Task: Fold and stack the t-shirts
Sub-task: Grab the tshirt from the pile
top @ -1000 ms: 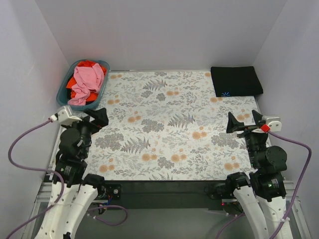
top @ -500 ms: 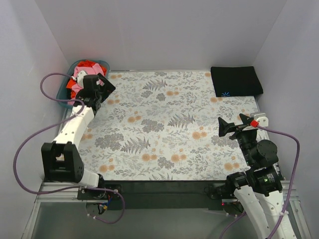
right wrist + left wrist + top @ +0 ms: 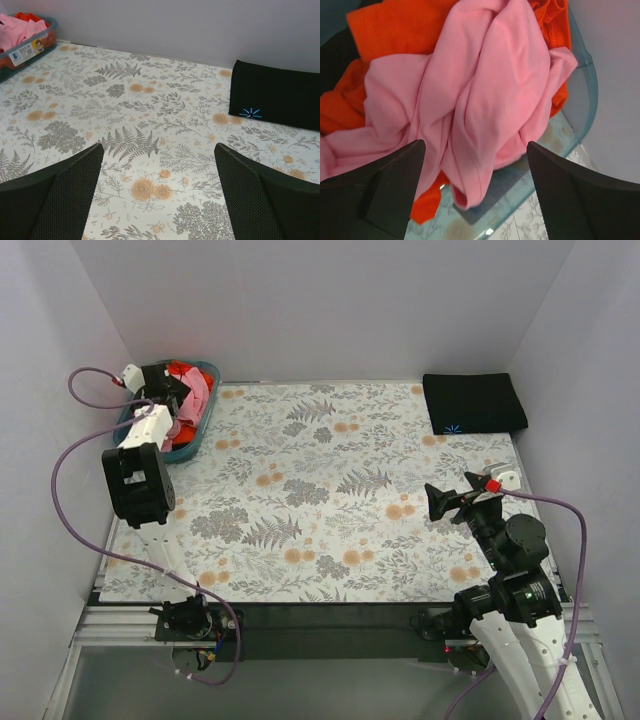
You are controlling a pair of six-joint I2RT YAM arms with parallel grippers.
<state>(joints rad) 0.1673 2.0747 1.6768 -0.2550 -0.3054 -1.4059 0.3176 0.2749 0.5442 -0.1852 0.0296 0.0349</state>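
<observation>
The light pink t-shirt [image 3: 470,100] lies crumpled on top of the orange-red t-shirt [image 3: 390,25] inside the teal basket [image 3: 195,435] at the far left. My left gripper [image 3: 168,390] is open and empty just above the pink shirt. The black t-shirt [image 3: 472,402] with a small blue logo lies folded at the far right corner; it also shows in the right wrist view [image 3: 275,95]. My right gripper [image 3: 447,502] is open and empty above the floral cloth at the right.
The floral table cover [image 3: 330,490] spans the table. White walls close in the left, back and right sides. The basket [image 3: 25,50] carries a small label on its side.
My left arm has stretched further back and left, from beside the basket to over the shirts in it. My right gripper has moved a little left and forward.
</observation>
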